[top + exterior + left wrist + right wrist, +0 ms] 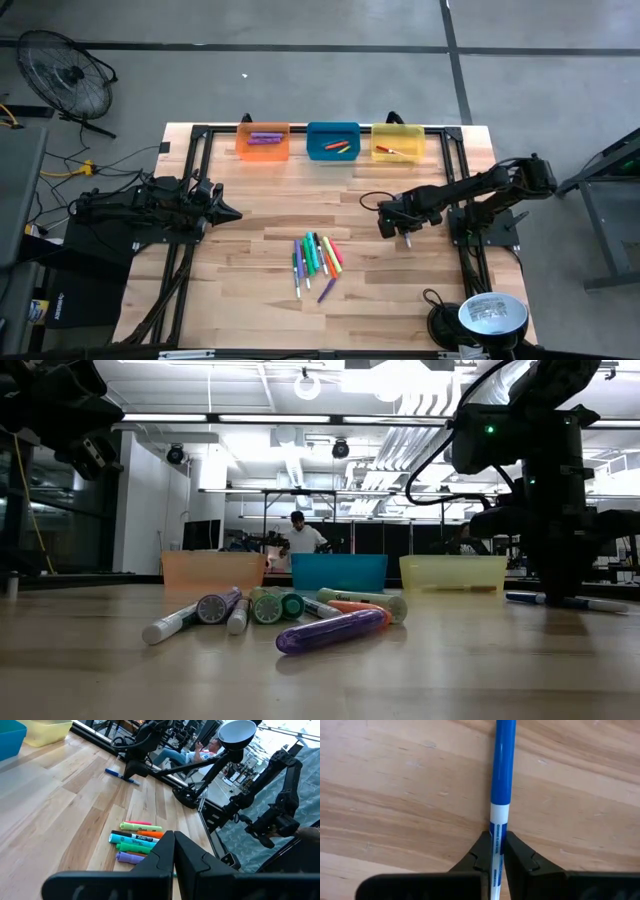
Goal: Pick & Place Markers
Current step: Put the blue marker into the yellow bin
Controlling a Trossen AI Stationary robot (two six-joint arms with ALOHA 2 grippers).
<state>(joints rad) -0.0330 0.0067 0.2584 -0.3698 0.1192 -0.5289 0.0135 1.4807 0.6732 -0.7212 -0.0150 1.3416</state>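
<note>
markers lay heaped at mid-table in the high view, with 3 bins along the far edge: an orange bin, a blue bin and a yellow bin, each already holding a marker or 2. the right gripper reached down to the wood well right of the heap, while the left gripper waited off to the left of the heap.

from table height, a purple marker lay nearest the lens, and the blue marker rested flat on the boards under the right arm.

the left wrist camera showed that arm's fingers pressed together on nothing, the heap just ahead of them.

the right wrist camera showed the right gripper's fingertips pinching the white barrel of the blue marker, near the end away from its cap, with the marker lying on the table. the grip sat off centre, so a slow, straight lift looked wise to keep the long capped end from swinging; the yellow bin seemed its likely home.
</note>
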